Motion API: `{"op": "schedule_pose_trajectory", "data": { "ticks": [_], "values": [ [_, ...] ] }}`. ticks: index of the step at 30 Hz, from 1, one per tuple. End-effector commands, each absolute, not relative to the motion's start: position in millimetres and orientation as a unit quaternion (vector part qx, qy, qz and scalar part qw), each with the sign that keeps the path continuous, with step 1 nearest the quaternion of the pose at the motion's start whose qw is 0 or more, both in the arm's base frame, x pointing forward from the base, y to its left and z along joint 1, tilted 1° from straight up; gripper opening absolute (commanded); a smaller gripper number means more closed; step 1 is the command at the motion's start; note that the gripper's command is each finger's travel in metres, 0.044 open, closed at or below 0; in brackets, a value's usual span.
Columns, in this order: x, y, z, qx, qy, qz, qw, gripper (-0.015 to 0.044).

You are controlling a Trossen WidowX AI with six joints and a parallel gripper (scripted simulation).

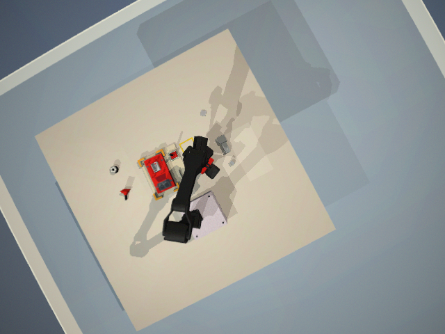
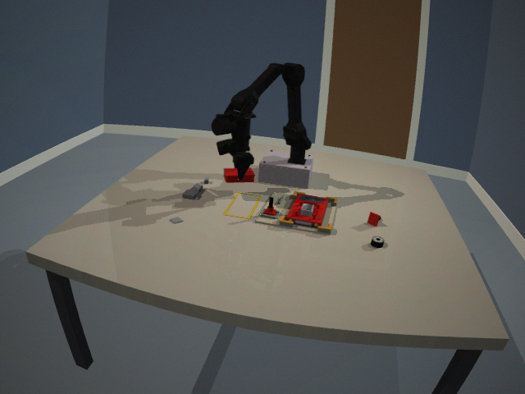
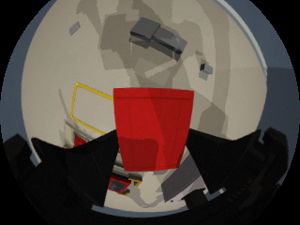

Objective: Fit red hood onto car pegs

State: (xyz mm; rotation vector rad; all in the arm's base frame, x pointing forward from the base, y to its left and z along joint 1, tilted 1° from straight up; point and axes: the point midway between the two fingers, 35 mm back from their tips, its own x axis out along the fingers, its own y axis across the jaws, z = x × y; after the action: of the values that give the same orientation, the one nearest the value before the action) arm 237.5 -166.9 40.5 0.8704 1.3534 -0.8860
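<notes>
The red hood [image 2: 230,174] [image 3: 153,119] is held above the table close to the robot's base; in the overhead view only small parts of the hood [image 1: 211,160] show beside the arm. My gripper [image 1: 206,164] [image 2: 242,176] [image 3: 153,133] points down over it, with one finger on each side, and is shut on the hood. The red car chassis [image 1: 160,176] [image 2: 314,210] sits in its jig [image 1: 156,196] [image 2: 326,227] with the grey engine block [image 1: 155,167] [image 2: 306,208] in the middle, some way from the hood. The pegs are too small to make out.
A yellow outlined rectangle [image 1: 185,140] [image 2: 230,203] lies between hood and jig. A small red stand with a black stick [image 1: 174,155] [image 2: 270,208] adjoins the jig. A grey part [image 1: 222,143] [image 2: 193,191] [image 3: 157,37], a red wedge [image 1: 124,193] [image 2: 372,218] and a black wheel [image 1: 113,169] [image 2: 376,241] lie around.
</notes>
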Motion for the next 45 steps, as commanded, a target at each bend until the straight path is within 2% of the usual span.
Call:
{"op": "schedule_pose_trajectory", "data": {
  "ticks": [1,14,45],
  "values": [
    [238.3,-167.2,60.6,0.377,0.581,-0.384,0.611,0.0000],
    [242.4,-161.2,72.0,0.369,0.589,-0.374,0.614,0.0000],
    [320.0,-30.6,75.9,0.173,0.672,-0.173,0.699,0.0000]
  ]
}}
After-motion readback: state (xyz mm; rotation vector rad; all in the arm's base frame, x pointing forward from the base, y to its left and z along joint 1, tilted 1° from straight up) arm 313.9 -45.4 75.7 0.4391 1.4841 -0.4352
